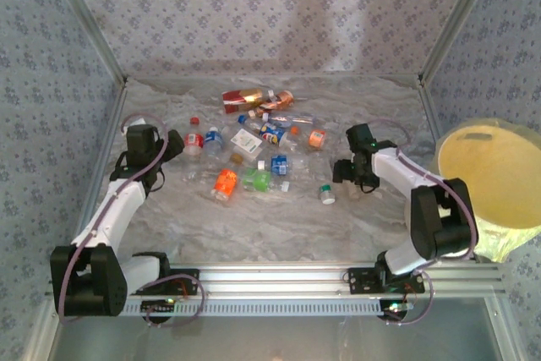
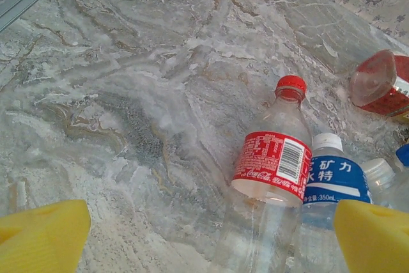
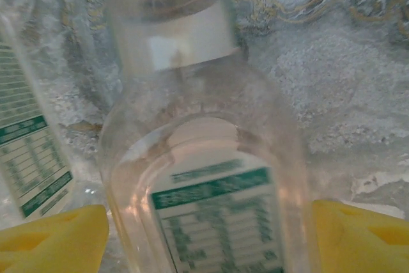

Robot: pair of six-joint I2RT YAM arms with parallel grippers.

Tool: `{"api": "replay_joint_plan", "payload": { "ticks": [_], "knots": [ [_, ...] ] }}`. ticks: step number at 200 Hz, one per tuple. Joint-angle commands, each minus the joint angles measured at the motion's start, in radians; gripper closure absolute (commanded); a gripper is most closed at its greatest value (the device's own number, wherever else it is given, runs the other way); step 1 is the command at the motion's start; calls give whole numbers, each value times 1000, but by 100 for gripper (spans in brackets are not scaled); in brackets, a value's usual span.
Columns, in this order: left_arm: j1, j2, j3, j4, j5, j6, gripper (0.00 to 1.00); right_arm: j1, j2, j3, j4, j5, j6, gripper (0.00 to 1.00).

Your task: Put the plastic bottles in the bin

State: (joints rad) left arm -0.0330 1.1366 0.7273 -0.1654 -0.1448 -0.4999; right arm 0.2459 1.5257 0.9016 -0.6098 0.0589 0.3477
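Note:
Several plastic bottles point(image 1: 254, 154) lie scattered across the middle of the marble table. My left gripper point(image 1: 175, 144) point(image 2: 211, 231) is open well above the table. A red-capped, red-labelled bottle point(image 2: 271, 164) point(image 1: 193, 143) lies between its yellow fingers point(image 2: 45, 234), nearer the right one. A blue-labelled bottle point(image 2: 332, 180) lies beside it. My right gripper point(image 1: 344, 172) point(image 3: 211, 238) is shut on a clear bottle with a white-and-green label point(image 3: 204, 177), both pads against its sides. The pale-yellow bin point(image 1: 494, 179) stands off the table's right edge.
A small green-capped bottle point(image 1: 326, 194) lies alone near the right gripper. A crushed red bottle point(image 1: 249, 99) lies at the back of the pile. Patterned walls and slanted metal posts point(image 1: 444, 35) enclose the table. An aluminium rail point(image 1: 279, 281) runs along the front.

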Motion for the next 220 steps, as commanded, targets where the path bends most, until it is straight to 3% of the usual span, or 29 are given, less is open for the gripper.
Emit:
{"api": "replay_joint_plan", "payload": {
  "ticks": [1, 24, 64, 98, 141, 176, 220],
  "knots": [
    [-2, 17, 38, -24, 11, -14, 2, -4, 52, 37, -13, -4, -15, 15],
    [-3, 24, 38, -28, 11, -15, 2, -13, 69, 34, 2, 9, 12, 15],
    [-4, 35, 50, -32, 19, -24, 2, -17, 18, 8, 50, 82, 52, 31],
    [-3, 42, 63, -42, 26, -32, 2, -13, -138, -14, 69, 160, 57, 43],
    [-4, 58, 74, -25, 64, -41, 2, 3, -398, 20, 79, 179, -27, 49],
    [-11, 76, 98, -13, 97, -40, 2, 7, -528, 234, -16, 182, -118, 52],
    [-13, 108, 121, 9, 134, -58, 2, -3, -537, 594, -216, 427, -272, 55]
  ]
}}
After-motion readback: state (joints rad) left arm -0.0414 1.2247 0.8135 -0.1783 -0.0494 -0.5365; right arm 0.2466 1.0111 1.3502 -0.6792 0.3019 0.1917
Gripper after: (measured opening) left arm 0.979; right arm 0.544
